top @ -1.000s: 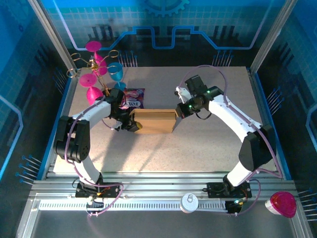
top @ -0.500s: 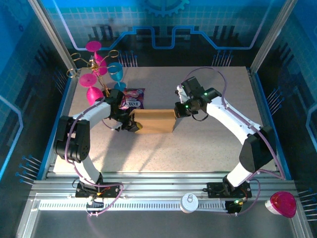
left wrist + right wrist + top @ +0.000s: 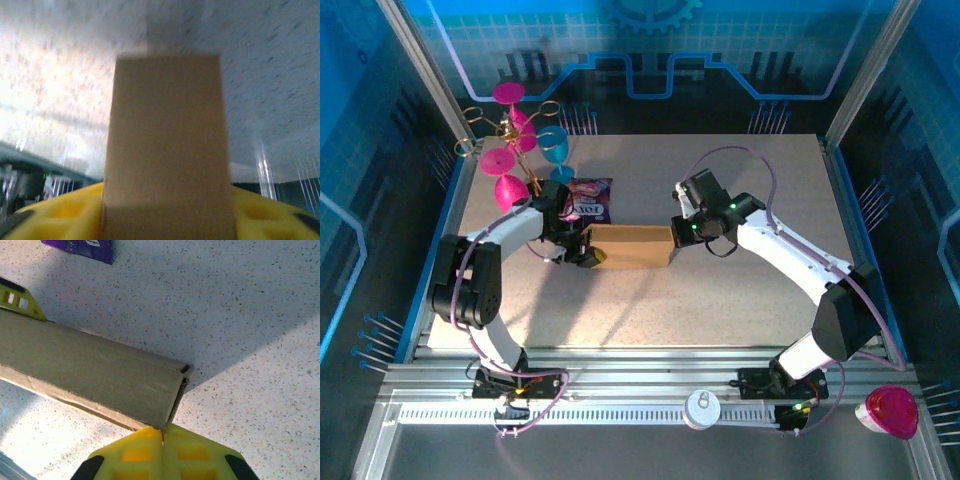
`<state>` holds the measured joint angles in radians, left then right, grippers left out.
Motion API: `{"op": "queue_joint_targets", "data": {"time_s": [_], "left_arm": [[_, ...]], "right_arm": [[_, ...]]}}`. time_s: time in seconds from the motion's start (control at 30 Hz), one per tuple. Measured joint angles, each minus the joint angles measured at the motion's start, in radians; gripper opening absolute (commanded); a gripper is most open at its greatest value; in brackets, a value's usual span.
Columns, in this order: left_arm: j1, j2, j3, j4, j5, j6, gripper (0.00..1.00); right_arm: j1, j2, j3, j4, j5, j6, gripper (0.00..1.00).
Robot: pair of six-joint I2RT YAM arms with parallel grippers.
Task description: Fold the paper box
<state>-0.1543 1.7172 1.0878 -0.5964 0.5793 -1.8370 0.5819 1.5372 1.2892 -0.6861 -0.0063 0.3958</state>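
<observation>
overhead view of a speckled table (image 3: 740,290) with the paper box (image 3: 632,246), plain brown cardboard, lying lengthwise just left of the frame's centre, between two robot arms. a purple snack packet (image 3: 588,198) lies just above its left end, apart from it. compared with a second ago, the right arm has swung in toward the left of the frame. the box's right end, which had a flap angled outward, now looks square and tucked in, and the box appears slightly shorter. the right gripper (image 3: 162,432) is clenched, its yellow fingers pressed together with nothing between them. in its wrist view their tips touch the lower corner of the box's end, where a folded edge shows as a narrow channel. the left gripper (image 3: 588,250) has stayed at the box's left end. its wrist view is blurred, with a cardboard panel rising between the yellow fingers (image 3: 60,210). whether that claw is grasping the panel or letting it go cannot be told. this probably means the right end flap has just been pushed closed while the left side braced the box. the remaining panels likely come next, and the box could slide if the brace loosens.
</observation>
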Motion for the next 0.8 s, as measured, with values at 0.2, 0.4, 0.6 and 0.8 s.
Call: {"op": "queue_joint_targets", "data": {"time_s": [0.2,0.4,0.6,0.8], "left_arm": [[0.021,-0.073,-0.053,0.0,-0.079,0.087,0.99],[0.043,-0.204,-0.117,-0.009,-0.124,0.163,0.99],[0.08,-0.31,-0.085,-0.112,-0.258,0.355,0.62],[0.074,-0.422,0.056,-0.225,-0.381,0.763,0.41]], "right_arm": [[0.008,0.004,0.006,-0.006,0.015,-0.003,0.0],[0.009,0.019,0.029,-0.017,0.03,-0.004,0.0],[0.019,0.042,0.063,-0.036,0.04,-0.011,0.0],[0.021,0.064,0.09,-0.053,0.05,-0.012,0.0]]}}
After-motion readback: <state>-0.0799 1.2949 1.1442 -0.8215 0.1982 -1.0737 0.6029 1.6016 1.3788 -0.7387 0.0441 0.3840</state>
